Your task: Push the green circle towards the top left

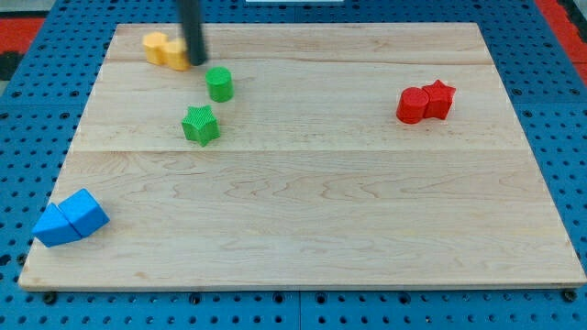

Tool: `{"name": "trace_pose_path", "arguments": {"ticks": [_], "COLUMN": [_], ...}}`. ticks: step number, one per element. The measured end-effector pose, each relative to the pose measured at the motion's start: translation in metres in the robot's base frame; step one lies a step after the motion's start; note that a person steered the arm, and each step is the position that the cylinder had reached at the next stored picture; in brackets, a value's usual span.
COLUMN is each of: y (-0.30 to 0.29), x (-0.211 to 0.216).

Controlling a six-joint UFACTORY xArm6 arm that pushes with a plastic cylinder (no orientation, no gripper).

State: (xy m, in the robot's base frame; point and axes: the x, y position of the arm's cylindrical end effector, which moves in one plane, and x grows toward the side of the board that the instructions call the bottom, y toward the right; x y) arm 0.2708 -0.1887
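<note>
The green circle [219,83] stands upright on the wooden board [303,202], in the upper left part of the view. My tip [196,62] is on the board just up and left of it, a small gap away, next to the right end of the yellow blocks [166,49]. A green star block [200,125] lies a little below and left of the green circle.
Two yellow blocks touch each other near the board's top left edge. Two red blocks [426,102] sit together at the view's right. Two blue blocks [71,218] sit together near the bottom left corner. A blue pegboard [27,110] surrounds the board.
</note>
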Motion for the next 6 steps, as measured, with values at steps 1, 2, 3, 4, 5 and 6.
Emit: {"name": "trace_pose_path", "arguments": {"ticks": [1,2,3,4,5,6], "y": [0.034,0.154,0.167,0.059,0.014,0.017], "x": [-0.006,0.007,0.049,0.054,0.055,0.116]}}
